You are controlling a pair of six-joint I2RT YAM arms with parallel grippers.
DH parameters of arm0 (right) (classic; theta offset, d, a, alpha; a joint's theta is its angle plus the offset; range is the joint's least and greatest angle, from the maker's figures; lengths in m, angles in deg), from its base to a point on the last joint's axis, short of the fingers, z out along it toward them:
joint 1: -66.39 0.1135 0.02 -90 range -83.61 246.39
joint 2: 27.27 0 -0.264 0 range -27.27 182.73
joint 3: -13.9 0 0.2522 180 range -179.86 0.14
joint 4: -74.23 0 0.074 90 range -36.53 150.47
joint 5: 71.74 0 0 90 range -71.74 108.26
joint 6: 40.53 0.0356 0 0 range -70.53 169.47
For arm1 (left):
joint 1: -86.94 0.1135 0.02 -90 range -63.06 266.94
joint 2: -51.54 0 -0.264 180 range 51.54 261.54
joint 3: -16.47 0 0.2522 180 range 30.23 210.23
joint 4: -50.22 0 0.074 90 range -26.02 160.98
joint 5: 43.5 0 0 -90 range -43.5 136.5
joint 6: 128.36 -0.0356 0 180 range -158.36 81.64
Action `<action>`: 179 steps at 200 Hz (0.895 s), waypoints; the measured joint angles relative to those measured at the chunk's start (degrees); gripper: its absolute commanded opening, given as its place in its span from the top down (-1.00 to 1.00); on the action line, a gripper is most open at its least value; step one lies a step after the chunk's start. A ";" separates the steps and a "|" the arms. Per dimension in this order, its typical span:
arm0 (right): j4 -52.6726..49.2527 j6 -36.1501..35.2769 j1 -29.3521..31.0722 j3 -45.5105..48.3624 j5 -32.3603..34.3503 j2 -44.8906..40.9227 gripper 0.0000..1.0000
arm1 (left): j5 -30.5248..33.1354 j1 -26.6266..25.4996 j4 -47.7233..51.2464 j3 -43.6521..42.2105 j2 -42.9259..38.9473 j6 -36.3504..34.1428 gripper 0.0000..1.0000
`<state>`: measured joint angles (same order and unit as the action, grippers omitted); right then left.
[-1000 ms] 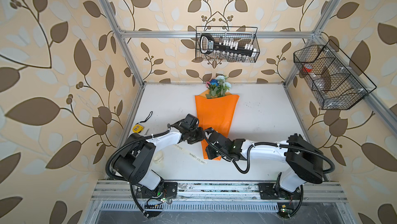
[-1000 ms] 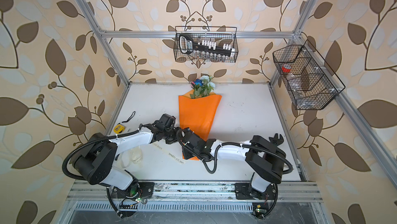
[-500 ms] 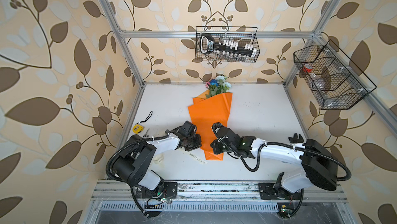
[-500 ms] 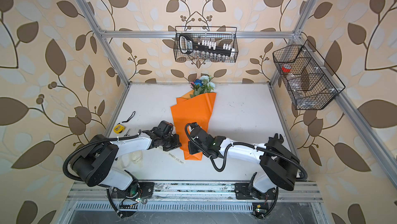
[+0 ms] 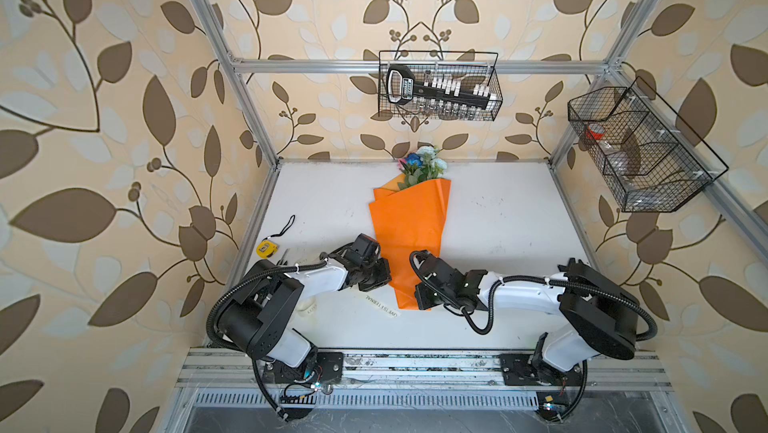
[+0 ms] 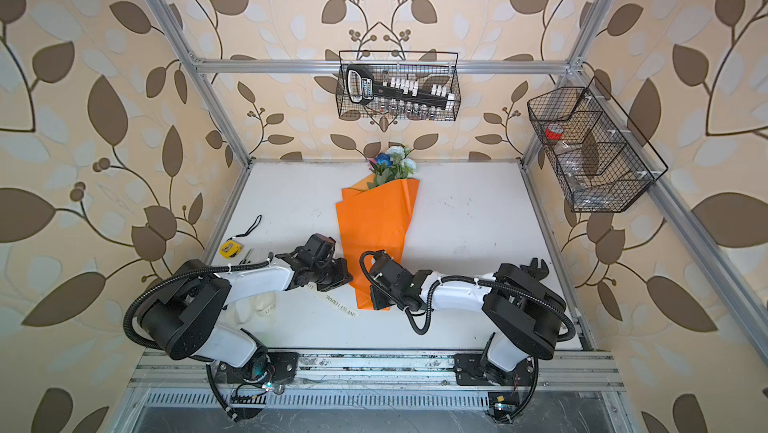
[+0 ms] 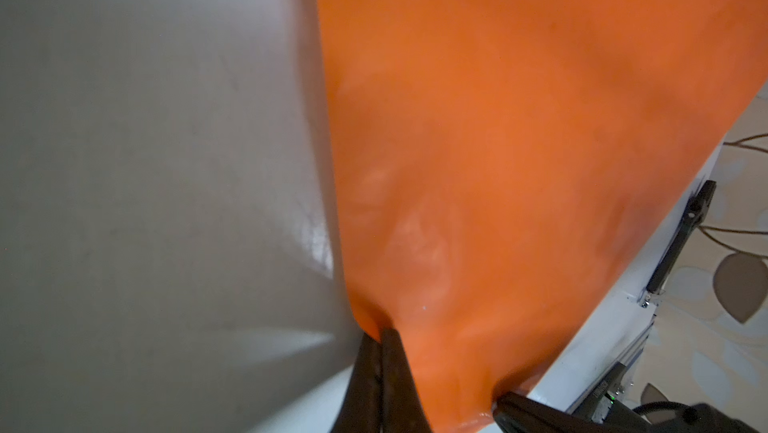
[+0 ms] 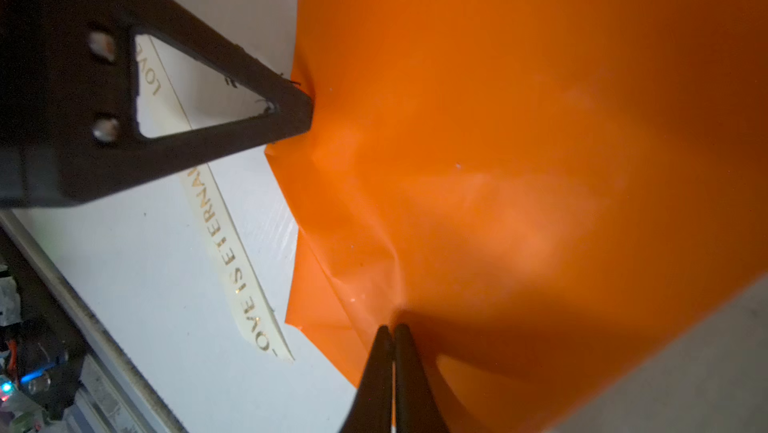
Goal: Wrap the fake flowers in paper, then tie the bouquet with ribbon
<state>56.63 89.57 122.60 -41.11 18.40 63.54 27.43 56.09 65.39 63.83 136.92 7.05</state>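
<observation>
Both grippers pinch the near end of the bouquet (image 5: 409, 235); the ribbon (image 8: 232, 252) is loose beside it.
We see the bouquet flat on the table (image 5: 498, 219), long axis running from the arm bases toward the back wall, blooms at the far end and the narrow end between the arms. The left gripper (image 7: 380, 337) is pressed together on the left edge of the orange wrap (image 7: 498, 140). The right gripper (image 8: 392, 331) is pressed together on the wrap's edge nearer the tip. The ribbon lies just beside the tip on the left arm's side, not around the wrap. We judge the left arm nearer to it, but it would have to let go of the wrap first.
</observation>
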 measured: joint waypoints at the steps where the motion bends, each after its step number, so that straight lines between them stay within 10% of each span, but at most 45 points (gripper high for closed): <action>1: 0.04 0.02 0.02 0.04 0.00 0.00 0.85 | 0.02 0.00 0.02 -0.04 -0.07 0.04 0.83; 52: 2.45 1.03 0.85 1.51 -0.17 0.90 0.85 | 3.08 0.00 5.29 -0.35 -6.88 2.08 0.26; 117: 3.34 1.62 1.49 1.90 0.07 0.90 0.85 | 5.57 0.00 7.76 4.13 -13.27 2.80 0.31; 179: 3.13 2.14 1.70 2.36 0.50 0.22 0.83 | -1.18 -1.18 -1.60 4.11 -2.86 4.55 0.51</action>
<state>59.76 91.71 124.30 -38.75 18.90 63.75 26.25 54.91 63.80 67.94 134.06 11.59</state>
